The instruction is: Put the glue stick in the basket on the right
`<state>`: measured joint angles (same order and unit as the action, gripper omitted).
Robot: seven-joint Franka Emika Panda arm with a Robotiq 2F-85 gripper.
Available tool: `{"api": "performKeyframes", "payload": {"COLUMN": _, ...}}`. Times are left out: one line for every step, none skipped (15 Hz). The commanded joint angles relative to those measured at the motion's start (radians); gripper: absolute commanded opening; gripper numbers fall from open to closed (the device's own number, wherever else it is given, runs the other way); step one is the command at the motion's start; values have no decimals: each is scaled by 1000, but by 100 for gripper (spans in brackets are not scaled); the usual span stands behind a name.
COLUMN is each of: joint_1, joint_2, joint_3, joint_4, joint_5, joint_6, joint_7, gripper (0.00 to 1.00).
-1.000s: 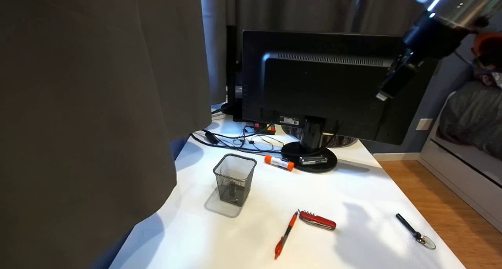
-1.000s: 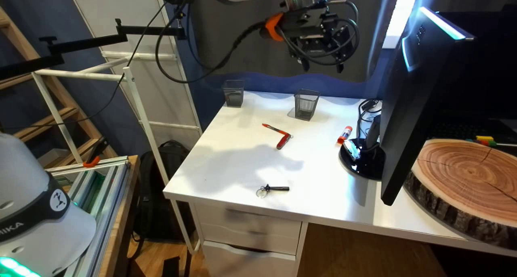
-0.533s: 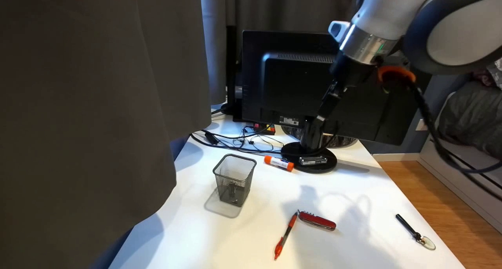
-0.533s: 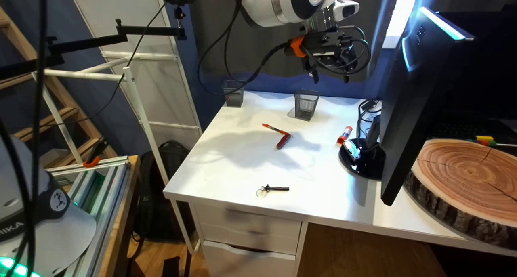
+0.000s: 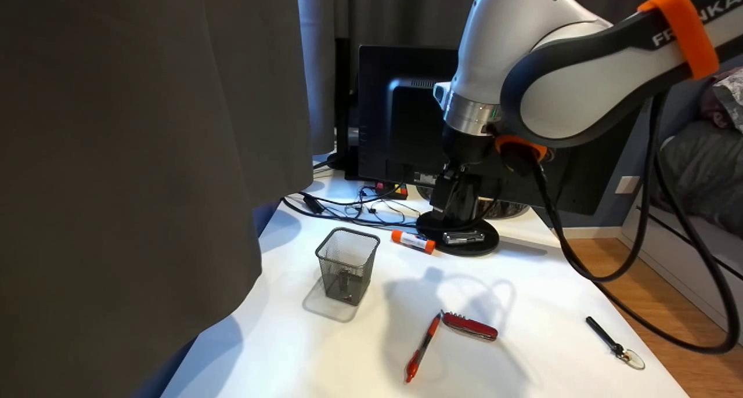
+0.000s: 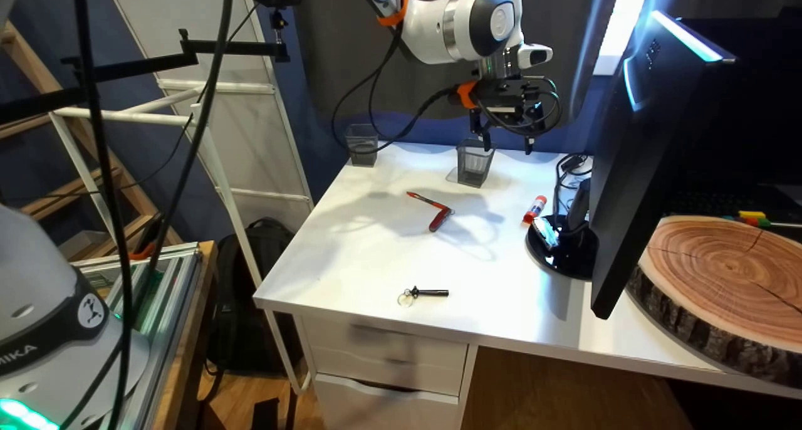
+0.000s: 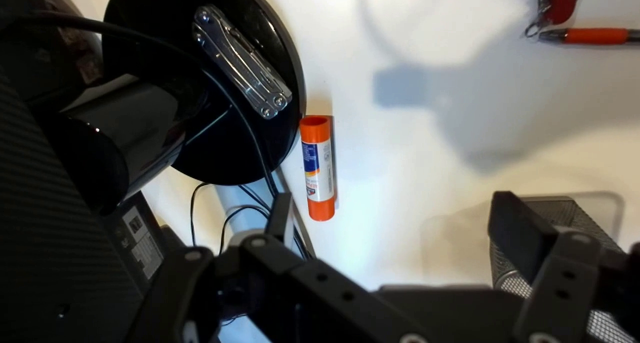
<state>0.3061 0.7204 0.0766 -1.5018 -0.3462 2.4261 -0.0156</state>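
The glue stick (image 5: 413,241), orange with a white and blue label, lies on the white desk against the monitor's base. It also shows in an exterior view (image 6: 535,209) and in the wrist view (image 7: 320,168). The basket (image 5: 347,267), a dark mesh cup with something dark inside, stands upright near it; it also shows in an exterior view (image 6: 475,162), and partly behind a finger in the wrist view (image 7: 565,210). My gripper (image 7: 397,220) is open and empty, pointing down above the desk (image 6: 508,145). In the wrist view the glue stick lies ahead of the left finger.
The monitor (image 6: 651,160) stands close by, with a silver multi-tool (image 7: 242,60) on its base and cables (image 5: 348,209) behind. A second mesh cup (image 6: 362,146) stands at the desk's corner. A red pen (image 5: 424,348), red pocket knife (image 5: 470,326) and black keyring item (image 5: 614,343) lie on the desk.
My gripper has come down toward the desk, moving left in an exterior view until it is in front of the monitor's stand. The glue stick and basket have not moved.
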Motion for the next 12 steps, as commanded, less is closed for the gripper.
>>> {"api": "performKeyframes", "payload": {"joint_1": 7, "joint_2": 4, "joint_3": -8, "joint_4": 9, "joint_5": 8, "joint_6": -3, "joint_7": -4, "gripper": 100}}
{"api": "performKeyframes", "payload": {"joint_1": 14, "joint_2": 32, "joint_3": -18, "joint_4": 36, "joint_5": -6, "joint_6": 34, "joint_7": 10, "gripper": 100}}
{"api": "performKeyframes", "payload": {"joint_1": 5, "joint_2": 76, "joint_3": -17, "joint_4": 78, "joint_5": -2, "joint_6": 106, "joint_7": 10, "gripper": 100}}
{"api": "performKeyframes", "payload": {"joint_1": -8, "joint_2": 112, "joint_3": -9, "joint_4": 116, "joint_5": 8, "joint_6": 149, "joint_7": -20, "gripper": 100}}
{"api": "performKeyframes", "payload": {"joint_1": -8, "joint_2": 146, "joint_3": -17, "joint_4": 152, "joint_5": 2, "joint_6": 187, "joint_7": -34, "gripper": 100}}
{"api": "performKeyframes", "payload": {"joint_1": -14, "joint_2": 184, "joint_3": -16, "joint_4": 198, "joint_5": 13, "joint_6": 198, "joint_7": -52, "gripper": 100}}
{"api": "performKeyframes", "payload": {"joint_1": -29, "joint_2": 228, "joint_3": -1, "joint_4": 249, "joint_5": 35, "joint_6": 207, "joint_7": -79, "gripper": 100}}
{"api": "performKeyframes", "payload": {"joint_1": -39, "joint_2": 265, "joint_3": 11, "joint_4": 294, "joint_5": 51, "joint_6": 201, "joint_7": -103, "gripper": 100}}
{"api": "performKeyframes", "payload": {"joint_1": -42, "joint_2": 302, "joint_3": 16, "joint_4": 342, "joint_5": 61, "joint_6": 192, "joint_7": -120, "gripper": 100}}
{"api": "performKeyframes", "payload": {"joint_1": -41, "joint_2": 337, "joint_3": 22, "joint_4": 391, "joint_5": 71, "joint_6": 170, "joint_7": -137, "gripper": 100}}
{"api": "performKeyframes", "payload": {"joint_1": -41, "joint_2": 370, "joint_3": 29, "joint_4": 437, "joint_5": 85, "joint_6": 146, "joint_7": -153, "gripper": 100}}
{"api": "performKeyframes", "payload": {"joint_1": -40, "joint_2": 401, "joint_3": 32, "joint_4": 481, "joint_5": 98, "joint_6": 125, "joint_7": -162, "gripper": 100}}
